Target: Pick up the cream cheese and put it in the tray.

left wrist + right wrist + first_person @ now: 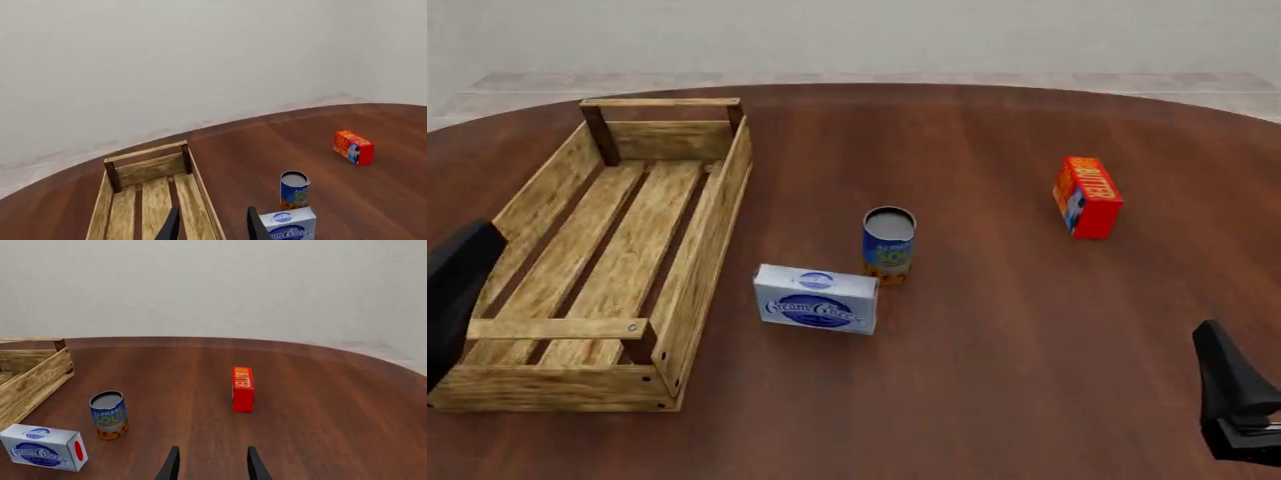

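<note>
Currently I see the cream cheese (815,299) lying just beside the tray (707,240), long axis crosswise, nearer my left gripper (211,225), whose fingers stand parted and empty like the right gripper (211,465).

Left pincer (212,225) is held over the tray, near end. Cheese (815,299) is found just right of it & slightly ahead, on the table (988,360); can (889,244) is set upright beyond the cheese, close but apart. Butter (1086,197) is placed far right & further ahead. Right pincer (212,465) is kept at the near right: butter straight ahead, can ahead-left, cheese nearer & further left, tray at far left.
</note>
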Tool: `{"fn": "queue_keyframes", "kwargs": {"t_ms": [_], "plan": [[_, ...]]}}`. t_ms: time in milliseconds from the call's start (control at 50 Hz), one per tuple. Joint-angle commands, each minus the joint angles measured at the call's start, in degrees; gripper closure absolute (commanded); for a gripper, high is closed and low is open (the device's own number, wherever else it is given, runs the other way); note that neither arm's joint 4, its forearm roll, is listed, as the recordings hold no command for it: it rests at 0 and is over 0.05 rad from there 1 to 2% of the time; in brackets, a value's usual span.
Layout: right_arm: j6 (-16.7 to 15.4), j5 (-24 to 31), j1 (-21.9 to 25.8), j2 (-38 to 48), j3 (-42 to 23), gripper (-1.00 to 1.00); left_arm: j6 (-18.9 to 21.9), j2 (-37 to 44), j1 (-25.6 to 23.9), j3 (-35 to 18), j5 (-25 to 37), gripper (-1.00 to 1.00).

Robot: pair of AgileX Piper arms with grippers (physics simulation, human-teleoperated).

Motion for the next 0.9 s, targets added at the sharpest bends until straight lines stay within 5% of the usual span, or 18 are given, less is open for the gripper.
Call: {"fn": "queue_keyframes", "kwargs": {"t_ms": [20, 180, 440, 520, 900], "plan": [[-0.31, 0.0, 0.19, -0.23, 0.01, -1.0, 3.09, 9.57, -4.36, -3.72, -4.8, -1.0], [-0.14, -0.12, 0.15, 0.09, 0.03, -1.0, 9.75, 16.84, -7.57, -4.04, -9.42, -1.0], [-0.58, -0.19, 0.53, 0.24, 0.06, -1.0, 9.94, 24.47, -10.64, -9.1, -8.13, -1.0], [-0.48, -0.19, 0.46, 0.24, 0.04, -1.0, 14.56, 27.95, -12.43, -9.5, -8.88, -1.0], [-1.27, 0.37, 1.19, -0.14, -0.04, -1.0, 21.61, 38.74, -18.13, -19.06, -0.14, -1.0]]}}
